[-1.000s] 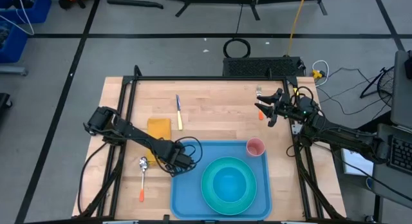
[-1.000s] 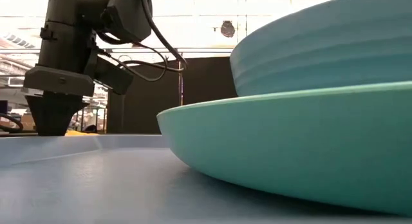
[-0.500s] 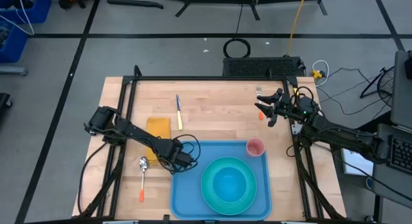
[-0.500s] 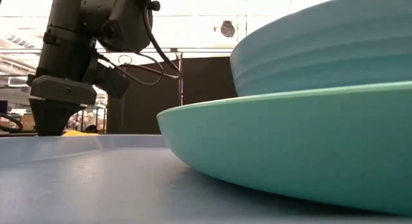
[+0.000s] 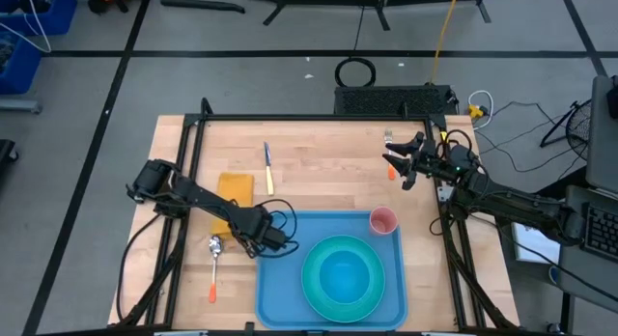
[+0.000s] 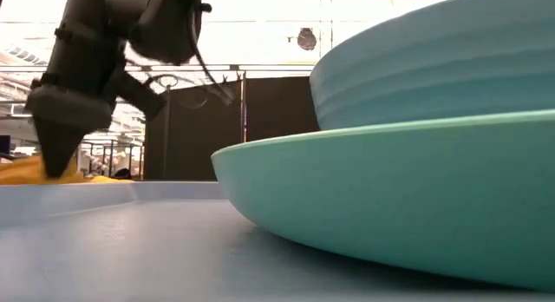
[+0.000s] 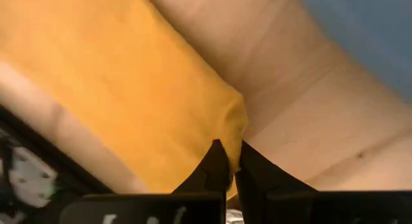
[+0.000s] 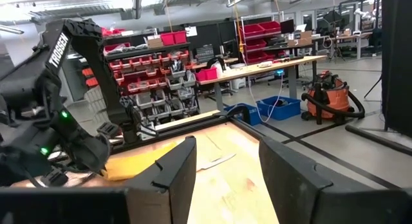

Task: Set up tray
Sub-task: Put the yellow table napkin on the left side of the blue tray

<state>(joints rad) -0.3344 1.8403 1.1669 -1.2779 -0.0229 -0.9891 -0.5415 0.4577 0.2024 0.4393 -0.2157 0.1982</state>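
- Since a second ago my left gripper (image 7: 226, 161) has drawn back from the tray's left rim toward the table's left edge; in the low view it now tilts, with yellow cloth at its tip.
- Left gripper: fingers pinched together on a corner of the napkin (image 7: 122, 95), which puckers at the tips.
- Napkin is being lifted off the bare wood, between the tray and the table's left edge; the spoon (image 5: 214, 264) lies just beside it, toward the near edge.
- Tray (image 5: 282, 288) sits at the table's near edge, centre, carrying the plate (image 5: 343, 273) and bowl, with the pink cup (image 5: 383, 220) in its far right corner.
- Right gripper (image 5: 410, 164) waits near the far right corner, fingers apart, empty.
- My judgement: lift before dragging, so the cloth clears the rim without folding under; keep clear of the spoon.
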